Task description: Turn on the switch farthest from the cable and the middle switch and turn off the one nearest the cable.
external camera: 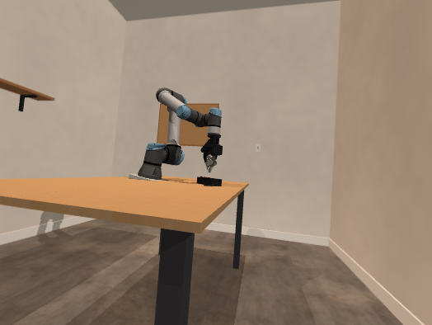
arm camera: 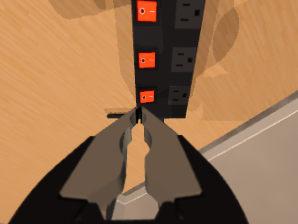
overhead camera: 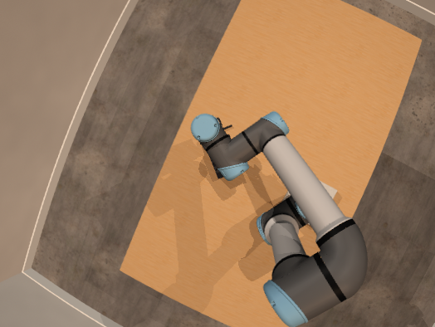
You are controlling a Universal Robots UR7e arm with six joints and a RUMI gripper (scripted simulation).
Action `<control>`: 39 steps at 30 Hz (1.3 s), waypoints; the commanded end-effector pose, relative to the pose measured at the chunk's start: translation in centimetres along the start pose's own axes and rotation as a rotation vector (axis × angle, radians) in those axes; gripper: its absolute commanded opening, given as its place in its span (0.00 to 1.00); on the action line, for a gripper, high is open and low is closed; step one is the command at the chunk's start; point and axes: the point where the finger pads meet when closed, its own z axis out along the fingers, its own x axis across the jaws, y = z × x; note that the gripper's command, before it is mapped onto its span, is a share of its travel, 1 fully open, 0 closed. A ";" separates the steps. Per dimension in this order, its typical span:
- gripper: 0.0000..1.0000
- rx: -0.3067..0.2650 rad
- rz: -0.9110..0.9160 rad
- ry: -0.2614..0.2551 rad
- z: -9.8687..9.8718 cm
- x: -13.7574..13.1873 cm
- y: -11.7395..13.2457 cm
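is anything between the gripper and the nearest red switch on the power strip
Nothing visible does. In the wrist view the shut gripper points at the nearest red switch on the power strip, with only open air between them. The exterior view shows the fingertips hanging above the strip, apart from it, holding nothing.

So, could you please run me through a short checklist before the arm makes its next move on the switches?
1. Black power strip right way up, red rocker switches showing: ok.
2. Gripper shut, nothing between the fingers: ok.
3. Fingertips lined up with the nearest red switch: ok.
4. Gripper above the strip, not touching, in the exterior view: ok.
5. Which end has the cable: cannot tell.
6. On or off state of each switch: cannot tell.
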 end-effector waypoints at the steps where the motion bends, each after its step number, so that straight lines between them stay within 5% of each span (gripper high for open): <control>1: 0.00 -0.001 0.000 0.000 0.5 0.0 0.1; 39: 0.00 -0.001 0.000 0.000 2.1 0.1 0.1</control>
